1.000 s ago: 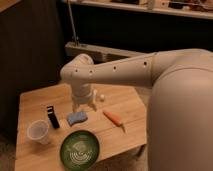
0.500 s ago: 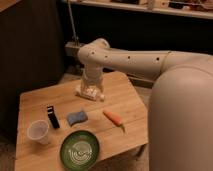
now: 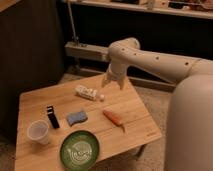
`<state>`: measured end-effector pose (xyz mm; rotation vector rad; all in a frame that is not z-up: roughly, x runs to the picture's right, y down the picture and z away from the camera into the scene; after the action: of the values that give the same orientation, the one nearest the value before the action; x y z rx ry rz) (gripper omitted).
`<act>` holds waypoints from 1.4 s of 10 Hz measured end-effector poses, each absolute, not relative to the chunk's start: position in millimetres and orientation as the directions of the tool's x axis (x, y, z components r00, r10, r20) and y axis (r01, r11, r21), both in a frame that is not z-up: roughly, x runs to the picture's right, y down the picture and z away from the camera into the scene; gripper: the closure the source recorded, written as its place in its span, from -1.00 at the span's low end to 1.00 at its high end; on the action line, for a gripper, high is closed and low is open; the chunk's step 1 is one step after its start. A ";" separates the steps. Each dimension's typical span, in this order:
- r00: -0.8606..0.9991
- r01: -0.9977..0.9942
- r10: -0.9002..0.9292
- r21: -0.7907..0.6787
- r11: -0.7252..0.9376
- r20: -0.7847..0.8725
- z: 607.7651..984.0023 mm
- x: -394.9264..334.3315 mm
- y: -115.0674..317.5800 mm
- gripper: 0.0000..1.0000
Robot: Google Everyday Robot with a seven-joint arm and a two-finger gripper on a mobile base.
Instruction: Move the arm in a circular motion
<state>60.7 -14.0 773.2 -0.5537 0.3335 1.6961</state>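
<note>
The arm (image 3: 155, 60) is cream-white, with thick rounded segments and small dark holes. It reaches in from the right and bends down at a rounded joint (image 3: 125, 52). My gripper (image 3: 114, 81) hangs below that joint, pointing down over the far right edge of the wooden table (image 3: 137, 107). It holds nothing and hovers above the tabletop, right of a white packet (image 3: 86, 92).
On the table lie a small white piece (image 3: 102, 97), a black block (image 3: 51, 116), a blue sponge (image 3: 76, 117), an orange carrot (image 3: 114, 118), a clear cup (image 3: 38, 132) and a green plate (image 3: 80, 149). A metal rail and shelving stand behind.
The arm's end has swung from above the table's left middle toward the back and right, now hanging over the far right edge. The objects on the table have not moved.
</note>
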 end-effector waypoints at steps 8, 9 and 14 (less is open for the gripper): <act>-0.060 -0.977 0.769 -0.119 -0.175 -0.636 709.1 62.0 86.5 -0.30; -0.019 -0.980 0.765 -0.141 -0.143 -0.644 702.1 32.7 91.3 -0.30; 0.194 -0.969 0.746 -0.244 0.044 -0.637 694.7 -100.1 72.5 -0.30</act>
<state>-100.1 72.5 694.7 -0.7203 0.3824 1.3603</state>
